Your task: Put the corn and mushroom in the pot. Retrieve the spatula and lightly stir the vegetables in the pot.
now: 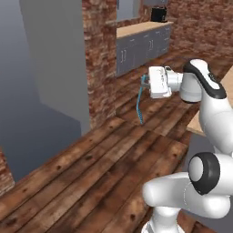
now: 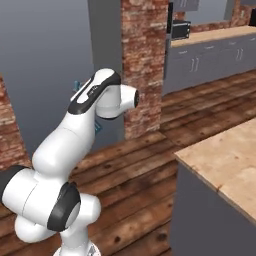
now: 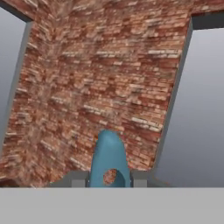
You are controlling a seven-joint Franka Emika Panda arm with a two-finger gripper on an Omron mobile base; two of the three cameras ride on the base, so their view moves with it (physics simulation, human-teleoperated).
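My gripper (image 1: 145,84) is held out level to the left, at chest height above the wooden floor, shut on the spatula (image 1: 139,105). The slim teal spatula hangs down from the fingers, curving toward the floor. In the hand view its rounded teal handle end (image 3: 109,158), with a small hole in it, sits clamped between the two finger tips of the gripper (image 3: 109,178). In the right base view, bits of the teal spatula (image 2: 98,128) peek out from behind my arm. The corn, the mushroom and the pot are out of view.
A brick pillar (image 1: 102,59) stands just left of the gripper, and the hand faces its brick wall (image 3: 100,83). Grey wall panels (image 1: 50,68) flank it. A wooden counter corner (image 2: 225,160) lies to my right. Grey cabinets (image 1: 141,45) line the far wall.
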